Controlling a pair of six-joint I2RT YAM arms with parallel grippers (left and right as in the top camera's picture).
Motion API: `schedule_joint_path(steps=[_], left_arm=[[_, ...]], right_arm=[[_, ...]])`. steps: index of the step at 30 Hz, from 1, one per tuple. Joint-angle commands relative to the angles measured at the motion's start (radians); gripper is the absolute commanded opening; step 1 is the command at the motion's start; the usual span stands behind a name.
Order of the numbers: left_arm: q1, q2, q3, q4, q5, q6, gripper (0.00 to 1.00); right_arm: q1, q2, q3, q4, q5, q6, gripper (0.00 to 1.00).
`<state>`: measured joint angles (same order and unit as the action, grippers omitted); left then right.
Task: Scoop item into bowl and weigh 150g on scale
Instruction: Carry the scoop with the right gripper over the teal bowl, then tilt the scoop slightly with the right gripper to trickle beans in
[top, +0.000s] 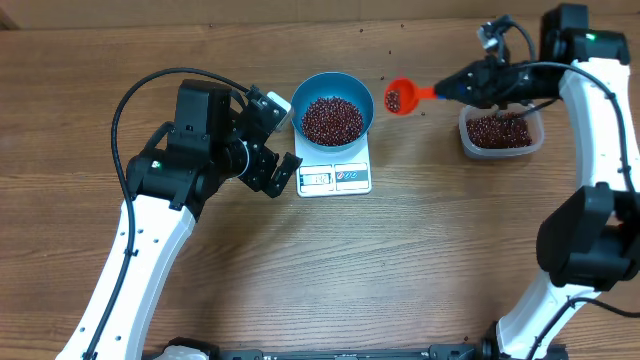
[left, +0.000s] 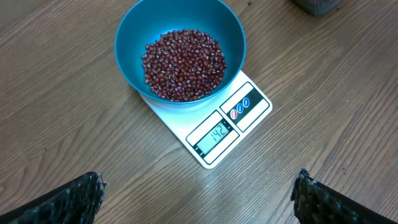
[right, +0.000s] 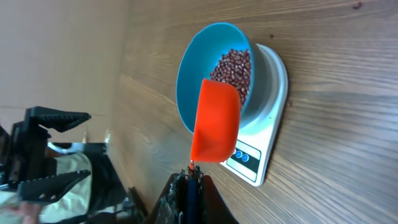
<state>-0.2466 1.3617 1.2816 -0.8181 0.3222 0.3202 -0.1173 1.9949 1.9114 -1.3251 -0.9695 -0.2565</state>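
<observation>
Scoop (top: 398, 97) of beans (left: 183, 62) beside bowl (left: 130, 31), final top-up.
Right claw (top: 452, 90) grasps its handle right of the bowl; left claw (left: 199, 199) released; scale (left: 249, 102) reads 142, so tip in only a little.

Noted matt wood-grain table top (top: 400, 260); smooth, softly glossy blue plastic bowl (left: 134, 37); small dark red-brown beans (left: 183, 62) with faint sheen; smooth white plastic scale (left: 171, 117) with glossy label panel (left: 244, 104); smooth orange plastic scoop (right: 214, 121); clear plastic tub (top: 465, 140); glossy white arm shells (top: 130, 270).
</observation>
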Motion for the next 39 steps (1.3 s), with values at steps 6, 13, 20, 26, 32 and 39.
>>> schedule_joint_path(steps=[6,13,20,26,32,39], left_arm=[[0.004,0.005,-0.004,0.003,0.008,-0.006,1.0],[0.004,0.005,-0.004,0.003,0.008,-0.006,1.0],[0.004,0.005,-0.004,0.003,0.008,-0.006,1.0],[0.004,0.005,-0.004,0.003,0.008,-0.006,0.99],[0.004,0.005,-0.004,0.003,0.008,-0.006,1.0],[0.004,0.005,-0.004,0.003,0.008,-0.006,1.0]], right_arm=[[0.137,-0.077,0.035,0.049,0.153,0.078,0.04],[0.253,-0.085,0.055,0.085,0.331,0.13,0.04],[0.359,-0.086,0.119,0.087,0.578,0.182,0.04],[0.474,-0.087,0.174,0.082,0.824,0.182,0.04],[0.597,-0.089,0.179,0.098,1.052,0.182,0.04],[0.666,-0.089,0.179,0.117,1.19,0.182,0.04]])
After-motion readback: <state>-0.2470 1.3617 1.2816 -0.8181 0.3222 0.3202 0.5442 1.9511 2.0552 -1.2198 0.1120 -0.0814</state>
